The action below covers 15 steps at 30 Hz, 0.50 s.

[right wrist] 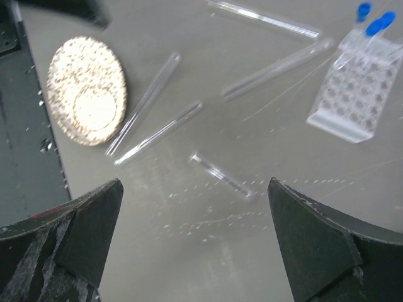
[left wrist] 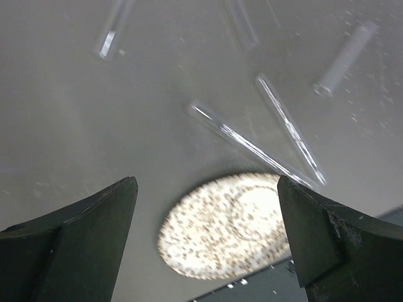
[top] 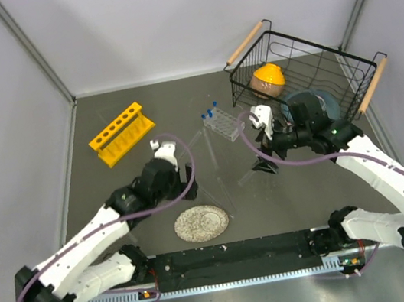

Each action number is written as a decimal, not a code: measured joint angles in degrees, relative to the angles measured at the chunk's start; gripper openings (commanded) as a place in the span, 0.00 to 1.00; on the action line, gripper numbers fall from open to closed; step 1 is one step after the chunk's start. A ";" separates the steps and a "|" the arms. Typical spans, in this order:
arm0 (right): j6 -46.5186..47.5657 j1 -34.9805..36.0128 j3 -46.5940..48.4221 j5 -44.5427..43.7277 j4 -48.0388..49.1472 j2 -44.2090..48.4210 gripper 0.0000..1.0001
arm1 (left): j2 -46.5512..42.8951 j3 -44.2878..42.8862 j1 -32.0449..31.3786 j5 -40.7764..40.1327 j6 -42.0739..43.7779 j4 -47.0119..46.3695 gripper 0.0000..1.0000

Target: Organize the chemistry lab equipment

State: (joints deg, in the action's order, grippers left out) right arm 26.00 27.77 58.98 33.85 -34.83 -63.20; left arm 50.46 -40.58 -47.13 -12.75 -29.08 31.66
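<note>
Grey tabletop (top: 179, 108), test tubes (right wrist: 158, 133), pale walls (top: 164, 18)

Test tubes (right wrist: 158, 133) flat — scattered, vials (right wrist: 376, 25) in clear rack (right wrist: 352, 100)

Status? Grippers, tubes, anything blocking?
Left gripper open, empty. Right gripper open, empty. Test tubes loose, lying flat, none in yellow rack. Speckled disc lies beside two tubes.
</note>
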 measured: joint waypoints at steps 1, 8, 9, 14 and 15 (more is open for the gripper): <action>-0.09 -0.98 -2.12 1.70 0.22 1.55 0.99 | 3.15 -2.03 2.10 1.14 2.23 0.11 0.98; -1.20 -3.80 -10.93 7.72 2.56 4.24 0.99 | 23.34 -14.78 11.93 6.14 13.77 0.24 0.90; -1.25 -4.13 -11.43 8.09 2.80 4.31 0.99 | 26.29 -16.87 12.50 6.69 15.34 0.15 0.87; -1.11 -5.14 -12.13 8.70 3.82 5.51 0.99 | 40.24 -27.96 14.58 8.87 22.51 1.62 0.79; -1.11 -5.16 -12.15 8.70 3.98 5.86 0.99 | 42.99 -30.27 14.97 9.11 24.00 1.90 0.75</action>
State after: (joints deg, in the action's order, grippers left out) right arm 24.88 22.61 46.83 42.54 -30.85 -57.34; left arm 93.45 -70.85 -32.16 -3.64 -5.08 33.56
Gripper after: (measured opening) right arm 0.987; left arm 0.813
